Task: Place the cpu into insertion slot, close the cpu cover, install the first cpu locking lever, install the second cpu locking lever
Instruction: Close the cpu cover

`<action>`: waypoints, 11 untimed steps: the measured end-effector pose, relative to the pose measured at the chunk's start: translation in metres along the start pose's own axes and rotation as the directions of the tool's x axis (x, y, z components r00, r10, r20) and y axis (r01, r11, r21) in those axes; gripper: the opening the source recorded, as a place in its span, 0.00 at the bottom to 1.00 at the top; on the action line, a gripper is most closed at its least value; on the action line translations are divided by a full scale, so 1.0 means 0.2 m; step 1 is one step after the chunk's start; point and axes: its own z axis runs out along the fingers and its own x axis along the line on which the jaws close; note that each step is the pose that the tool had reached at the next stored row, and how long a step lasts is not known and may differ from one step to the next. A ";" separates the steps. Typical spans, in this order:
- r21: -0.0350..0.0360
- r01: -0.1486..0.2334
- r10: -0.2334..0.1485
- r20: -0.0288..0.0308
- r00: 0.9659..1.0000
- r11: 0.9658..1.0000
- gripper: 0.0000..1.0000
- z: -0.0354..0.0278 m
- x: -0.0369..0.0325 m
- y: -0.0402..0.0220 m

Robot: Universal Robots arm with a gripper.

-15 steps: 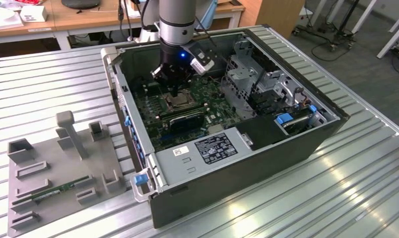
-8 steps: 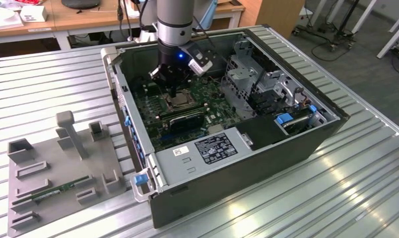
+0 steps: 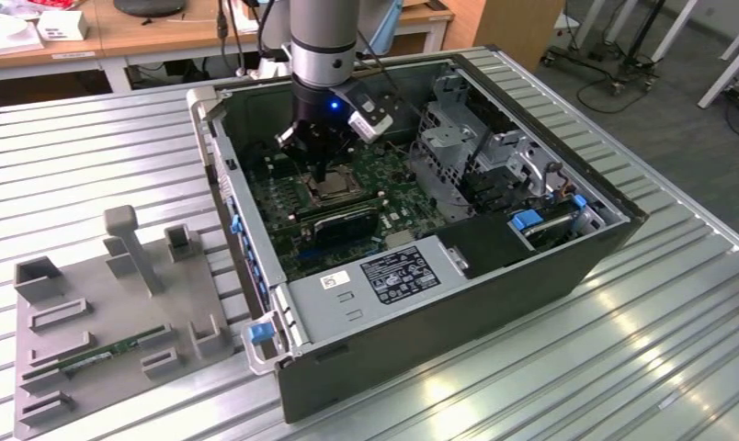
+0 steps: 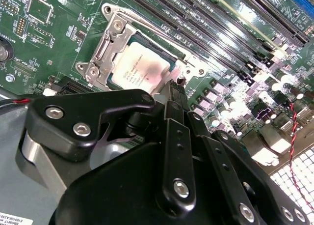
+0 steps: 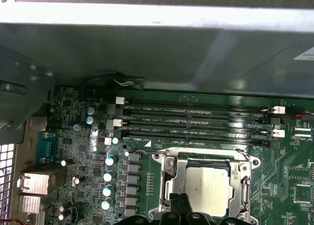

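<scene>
Second wrist view, nearest to me: the end effector [image 4: 175, 86] has its fingers drawn together into one narrow tip, and I see nothing between them. The tip hangs at the rim of the slot [image 4: 84, 68], on the side facing the rear ports. I can't tell whether it touches metal or sits just above it.

Just past the tip, the cpu [image 4: 140, 70] lies flat in the slot. Its pale top shows through the window of the cover [image 4: 109, 43], which is down over it. In the first wrist view a thin lever [image 5: 206, 150] runs along the slot's far edge, beside the memory slots. I can't make out whether it is hooked.

What worries me is how tight it is here. The tip is close to the small parts on the board [image 4: 29, 53], so I judge a sideways slip could scrape them. If the cover isn't fully seated, pushing on a lever could load the cpu unevenly and hurt the contacts beneath. With the tip this narrow, a springy lever could also skid off it.

Further out, the exterior view shows the arm reaching down into the open case [image 3: 493, 294], which lies on the ribbed table [image 3: 640, 367]. A grey fixture [image 3: 100, 312] sits well apart, toward the exterior view's left
</scene>
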 end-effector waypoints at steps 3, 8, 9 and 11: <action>0.000 0.000 0.000 0.000 1.000 1.000 0.11 0.003 0.001 0.000; 0.000 0.000 0.000 0.000 1.000 1.000 0.11 0.017 0.008 0.000; 0.000 0.000 0.000 0.000 1.000 1.000 0.11 0.018 0.009 0.000; 0.000 0.000 0.000 0.000 1.000 1.000 0.11 0.027 0.010 0.000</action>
